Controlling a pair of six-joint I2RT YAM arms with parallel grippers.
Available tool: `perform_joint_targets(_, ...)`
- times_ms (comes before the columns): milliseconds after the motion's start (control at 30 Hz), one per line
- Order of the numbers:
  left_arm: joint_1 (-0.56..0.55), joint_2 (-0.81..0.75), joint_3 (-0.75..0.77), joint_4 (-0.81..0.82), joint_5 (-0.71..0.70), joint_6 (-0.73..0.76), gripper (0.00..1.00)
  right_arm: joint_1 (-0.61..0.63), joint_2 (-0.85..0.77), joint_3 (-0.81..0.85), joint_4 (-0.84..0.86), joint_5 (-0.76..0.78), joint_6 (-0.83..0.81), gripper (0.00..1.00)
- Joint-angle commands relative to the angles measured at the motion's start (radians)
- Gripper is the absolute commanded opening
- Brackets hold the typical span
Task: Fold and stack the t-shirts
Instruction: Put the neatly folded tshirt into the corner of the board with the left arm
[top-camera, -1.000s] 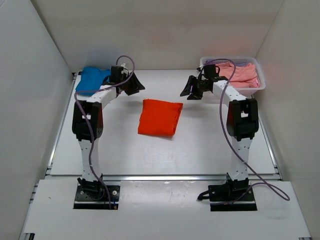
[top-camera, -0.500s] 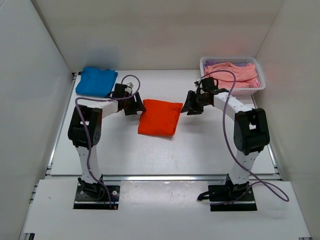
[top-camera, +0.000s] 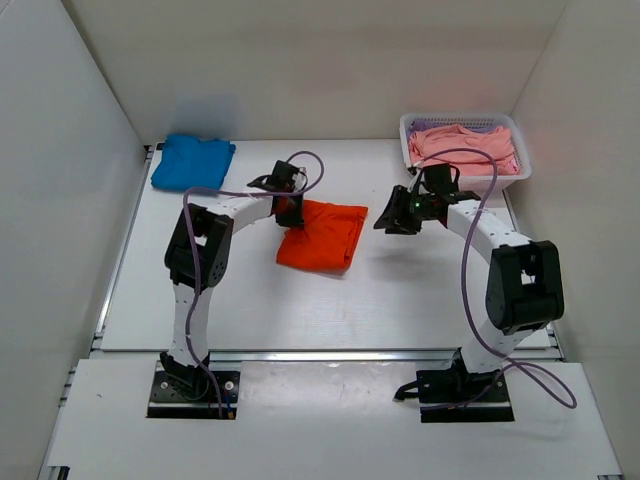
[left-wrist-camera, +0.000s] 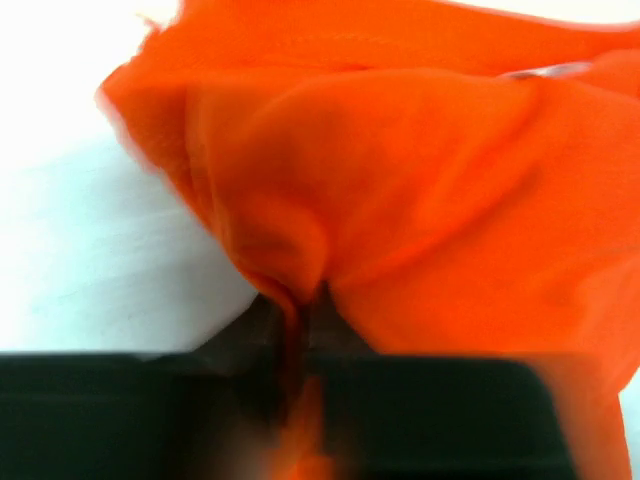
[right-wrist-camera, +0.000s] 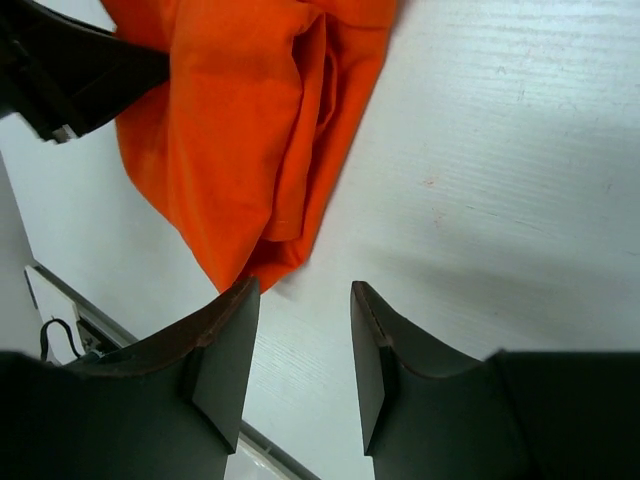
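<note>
The left claw (top-camera: 291, 212) pinches the orange t-shirt (top-camera: 322, 238) lying mid-way on the table (top-camera: 420, 290); the right claw (top-camera: 393, 222) hangs open beside it, empty; a one-sided pull might spoil its fold.

No legible text, label, brand, number or sign appears on any surface in any view.

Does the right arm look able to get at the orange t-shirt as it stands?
Probably yes: the right arm holds its open jaws just beside the orange t-shirt, only bare table between.
</note>
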Motion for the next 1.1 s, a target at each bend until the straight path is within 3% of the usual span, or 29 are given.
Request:
perform_joint_targets(0,-0.012,0.099,0.088,-0.243,-0.084,0.067,0.00,-0.016,-0.068,-0.007,0.061,-0.036,0.002,0.39)
perform_joint_targets(133,0.002,0.147,0.200,-0.311,-0.105,0.107,0.00,-0.050,-0.071,-0.028,0.104,-0.109,0.018,0.37)
perform_joint_targets(267,0.016,0.173,0.444,-0.369,-0.344,0.163,0.00,-0.039,-0.065,0.015,0.075,-0.109,-0.007,0.36)
perform_joint_targets(333,0.040,0.233,0.640,-0.441,-0.418,0.232,0.00,-0.036,-0.067,0.032,0.071,-0.102,-0.016,0.36)
perform_joint_targets(433,0.109,0.261,0.757,-0.432,-0.472,0.291,0.00,-0.036,-0.058,0.070,0.055,-0.102,-0.024,0.35)
perform_joint_targets(767,0.256,0.268,0.944,-0.288,-0.435,0.409,0.00,0.002,0.063,0.202,0.071,-0.131,-0.002,0.33)
perform_joint_targets(1067,0.383,0.267,0.992,-0.081,-0.396,0.433,0.00,0.044,0.175,0.314,0.026,-0.157,-0.011,0.33)
